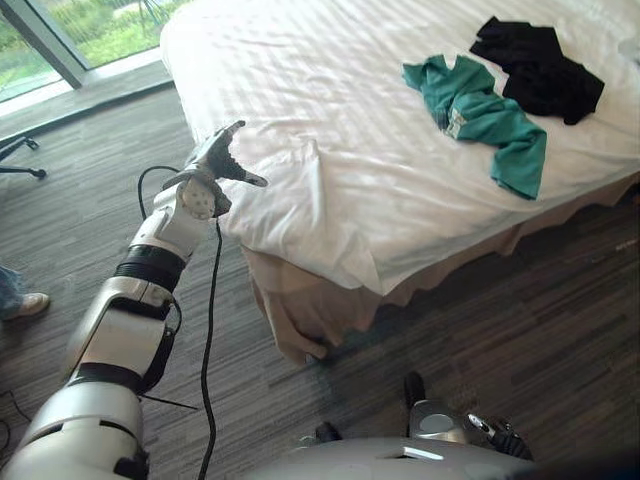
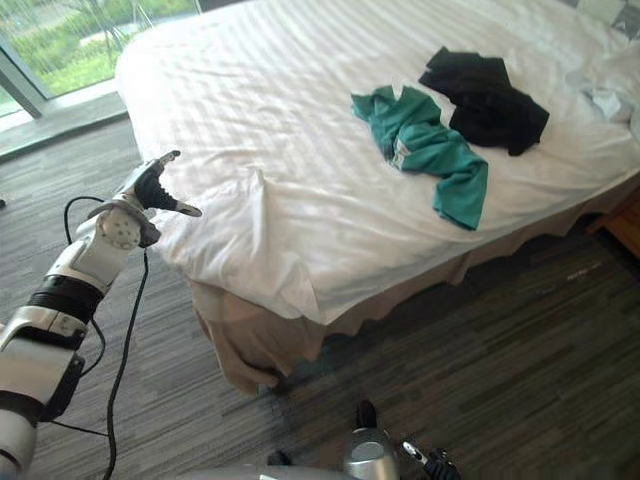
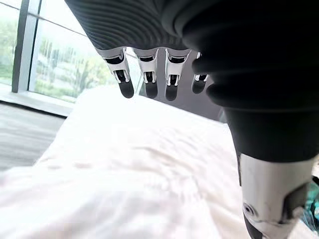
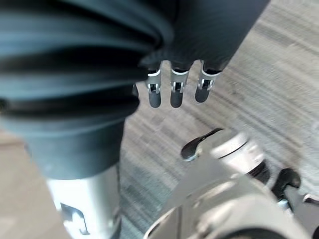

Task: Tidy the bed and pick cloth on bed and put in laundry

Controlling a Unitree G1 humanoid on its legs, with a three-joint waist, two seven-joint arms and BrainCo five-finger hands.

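Left hand (image 1: pixel 222 160) is hovering at the bed (image 1: pixel 340 90) corner, fingers (image 3: pixel 149 84) spread loose and gripping nothing, probably lining up to smooth the sheet (image 1: pixel 290 175). Teal cloth (image 1: pixel 480 115) and black cloth (image 1: pixel 538 68) are lying well beyond the fingers, mid-bed. Right hand (image 4: pixel 174 89) is hanging low, fingers relaxed, empty.

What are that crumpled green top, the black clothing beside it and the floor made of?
Crumpled teal-green top: soft matte cloth, probably cotton jersey, going by its limp folds. Crumpled black garment: also soft matte cloth; weave too dark to tell. Grey-brown streaked floor: matte, possibly striped carpet or wood-look planks.
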